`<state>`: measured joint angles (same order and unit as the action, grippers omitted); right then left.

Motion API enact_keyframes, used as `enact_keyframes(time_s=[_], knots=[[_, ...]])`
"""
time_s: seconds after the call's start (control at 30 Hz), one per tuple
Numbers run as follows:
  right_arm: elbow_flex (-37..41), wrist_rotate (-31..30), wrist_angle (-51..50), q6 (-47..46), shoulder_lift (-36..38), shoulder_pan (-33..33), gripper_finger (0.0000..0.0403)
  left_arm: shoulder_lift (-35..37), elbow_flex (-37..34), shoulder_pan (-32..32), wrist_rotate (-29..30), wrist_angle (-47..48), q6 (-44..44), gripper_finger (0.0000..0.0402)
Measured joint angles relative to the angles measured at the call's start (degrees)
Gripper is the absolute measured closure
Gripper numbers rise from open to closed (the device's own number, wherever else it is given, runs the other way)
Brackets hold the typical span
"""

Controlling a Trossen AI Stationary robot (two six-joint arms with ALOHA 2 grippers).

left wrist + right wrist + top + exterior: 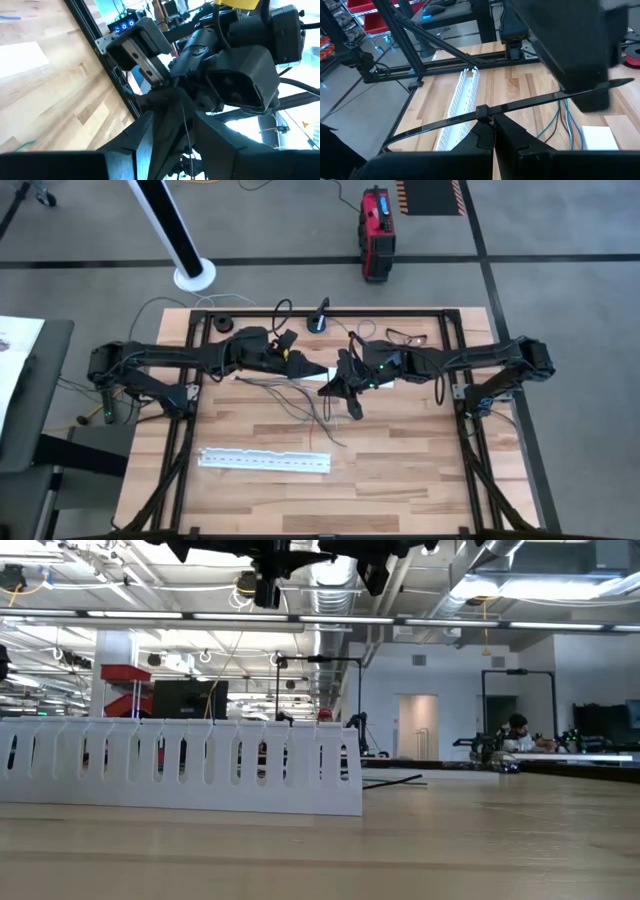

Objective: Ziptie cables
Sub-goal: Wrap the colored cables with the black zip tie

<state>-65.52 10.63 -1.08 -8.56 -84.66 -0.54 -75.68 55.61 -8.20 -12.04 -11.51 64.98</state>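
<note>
Basically, both arms are up over the middle of the table working a zip tie, with the wires still loose below.

The right gripper (492,122) is pinched shut on a black zip tie (520,106), right at its locking head, so the strap sticks out both ways and the tail is easy to reach. In the right wrist view the strap runs up against the left arm's dark body, and a loop curves off the other way. The left gripper (318,372) sits nose to nose with the right one; I can't tell if its fingers are closed on anything. The cables (298,402) lie straggly on the wooden table (400,470) just under and in front of the two grippers, not bundled yet as far as I can see. The white slotted cable duct (265,461) lies near the front edge, well apart.
</note>
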Motion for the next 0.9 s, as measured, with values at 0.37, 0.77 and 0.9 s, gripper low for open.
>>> enact_keyframes(time_s=[0.37, 0.77, 0.9], knots=[[0.02, 0.89, -0.42, 0.00, 0.00, 0.00, 0.0403, -4.50, 0.24, 1.17, -4.30, -6.30, 2.57, 0.0267], [0.02, 0.92, -0.74, -0.26, 0.00, 0.00, 0.0403, -4.33, 0.26, 1.13, -3.43, -5.90, 2.79, 0.0296], [0.02, 0.92, -0.82, -0.47, 0.00, 0.00, 0.0403, -4.33, 0.26, 1.13, -3.12, -5.93, 2.33, 0.0361]])
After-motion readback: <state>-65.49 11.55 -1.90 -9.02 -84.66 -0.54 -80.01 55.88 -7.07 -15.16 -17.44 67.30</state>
